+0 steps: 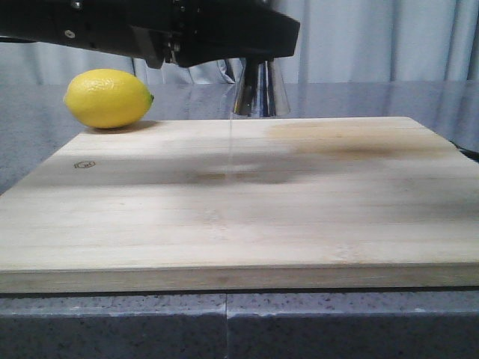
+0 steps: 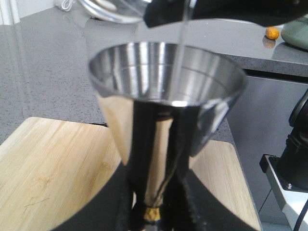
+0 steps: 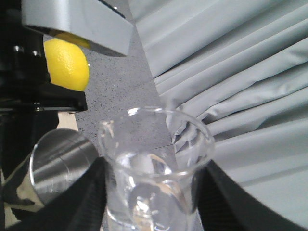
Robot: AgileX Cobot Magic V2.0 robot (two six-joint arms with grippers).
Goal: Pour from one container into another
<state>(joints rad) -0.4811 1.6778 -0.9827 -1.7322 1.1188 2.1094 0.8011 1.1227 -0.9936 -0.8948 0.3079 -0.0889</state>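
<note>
My left gripper (image 2: 153, 211) is shut on the steel jigger (image 2: 166, 82) at its gold waist band and holds it upright above the wooden board (image 1: 239, 217). In the front view only the jigger's lower cone (image 1: 259, 93) shows, under the black arm. My right gripper (image 3: 151, 211) is shut on the clear glass beaker (image 3: 154, 163), which is tipped over the jigger (image 3: 60, 163). A thin clear stream (image 2: 180, 53) falls from the beaker's rim (image 2: 113, 12) to the jigger's near rim. A faint thread of liquid (image 1: 230, 146) reaches a wet-looking patch on the board.
A lemon (image 1: 108, 97) lies on the grey counter at the board's far left corner. Grey curtains (image 3: 231, 72) hang behind. The board's front edge lies near the counter's edge. A small orange object (image 2: 272, 32) sits on a far counter.
</note>
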